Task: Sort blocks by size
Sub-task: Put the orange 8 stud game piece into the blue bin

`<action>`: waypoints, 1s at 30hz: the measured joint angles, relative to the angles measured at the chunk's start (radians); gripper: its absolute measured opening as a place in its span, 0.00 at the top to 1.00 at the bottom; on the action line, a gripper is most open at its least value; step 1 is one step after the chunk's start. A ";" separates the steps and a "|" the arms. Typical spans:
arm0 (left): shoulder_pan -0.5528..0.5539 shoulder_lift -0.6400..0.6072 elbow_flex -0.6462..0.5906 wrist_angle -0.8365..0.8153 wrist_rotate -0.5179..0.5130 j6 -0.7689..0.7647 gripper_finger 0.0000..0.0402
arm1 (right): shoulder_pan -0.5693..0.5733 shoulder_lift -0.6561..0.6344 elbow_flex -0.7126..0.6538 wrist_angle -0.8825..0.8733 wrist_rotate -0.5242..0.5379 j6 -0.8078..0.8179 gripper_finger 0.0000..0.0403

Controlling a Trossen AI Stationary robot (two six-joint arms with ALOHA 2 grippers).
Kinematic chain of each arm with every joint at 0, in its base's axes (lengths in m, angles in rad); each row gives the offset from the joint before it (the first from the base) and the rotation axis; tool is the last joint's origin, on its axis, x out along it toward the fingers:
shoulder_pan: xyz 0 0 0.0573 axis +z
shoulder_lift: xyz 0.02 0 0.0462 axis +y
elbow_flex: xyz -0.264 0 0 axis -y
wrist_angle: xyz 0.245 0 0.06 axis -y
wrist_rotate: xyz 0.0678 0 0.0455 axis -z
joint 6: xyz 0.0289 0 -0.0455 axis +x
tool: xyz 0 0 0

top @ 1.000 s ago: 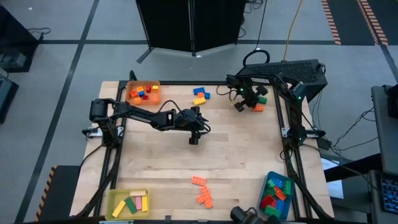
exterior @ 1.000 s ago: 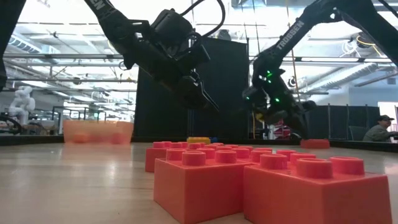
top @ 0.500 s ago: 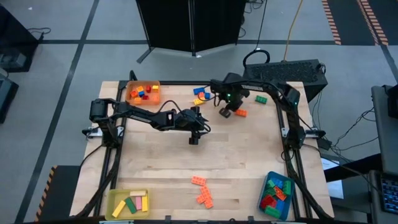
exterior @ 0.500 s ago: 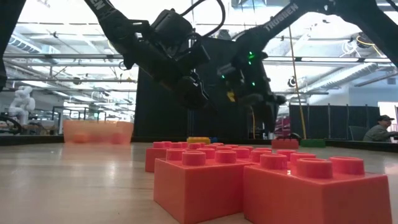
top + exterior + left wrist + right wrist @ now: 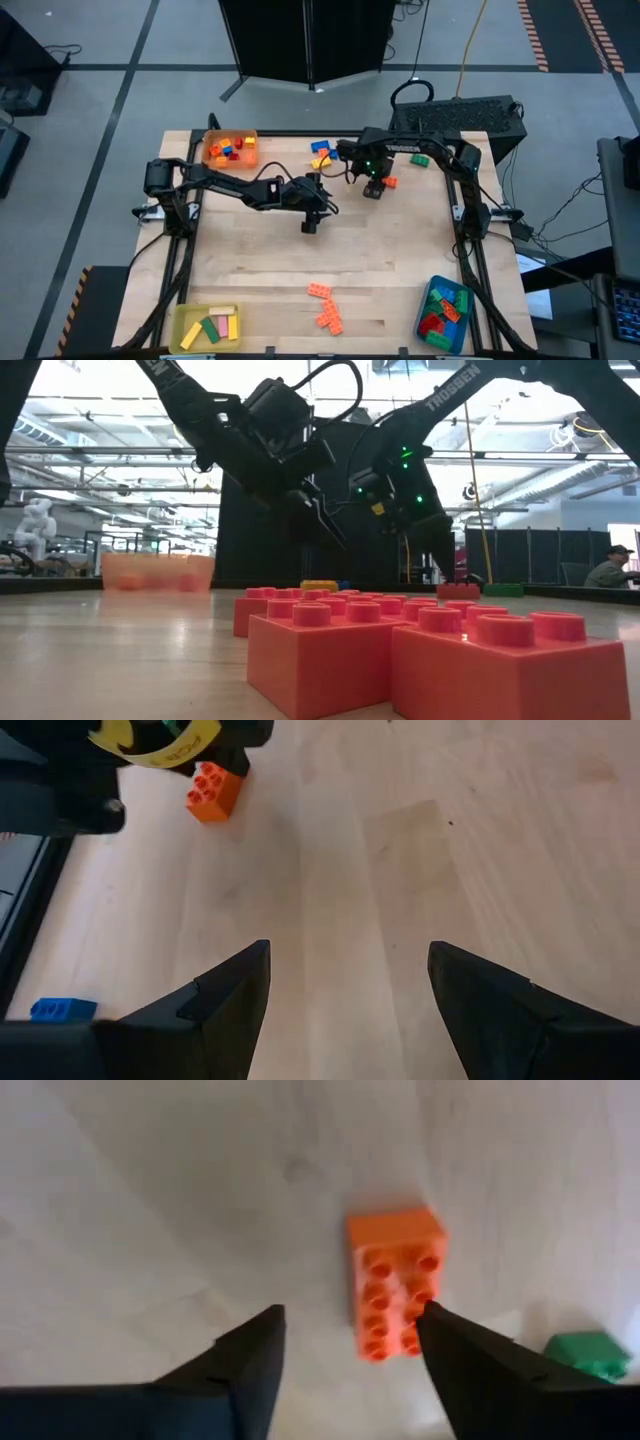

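The small orange studded plastic brick (image 5: 395, 1283) lies flat on the pale wooden table (image 5: 380, 260), studs up, in the far part of the board, just beside the right gripper (image 5: 372, 189). From where I stand, it looks light and hard, a stiff piece that will not bend or break. Its smooth sides could slip between the fingers, so I think the best hold is across the two long sides, low on the body, not on the studs.

In the right wrist view the two dark fingers stand apart with nothing held between them, and the brick lies free on the wood, partly behind one finger. A small green brick (image 5: 587, 1353) lies near it.

The left gripper (image 5: 309, 225) hangs over the middle of the table, its fingers spread and empty above bare wood.

Further out, a group of orange bricks (image 5: 324, 305) lies near the front edge, and blue and yellow bricks (image 5: 322, 152) lie at the far edge beside an orange square tray (image 5: 231, 149) with small bricks in it
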 joint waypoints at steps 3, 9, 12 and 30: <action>0.001 0.000 0.000 0.005 -0.001 0.000 0.32 | -0.008 0.000 -0.018 0.044 0.041 -0.037 0.38; 0.003 0.000 0.000 0.003 -0.030 -0.008 0.32 | -0.044 -0.001 -0.069 0.128 0.064 -0.078 0.32; 0.010 0.000 0.000 0.000 -0.035 -0.008 0.32 | -0.060 -0.001 -0.098 0.152 0.067 -0.087 0.34; 0.099 0.000 -0.032 -0.011 -0.016 -0.046 0.32 | -0.035 -0.104 -0.136 0.100 0.036 0.016 0.71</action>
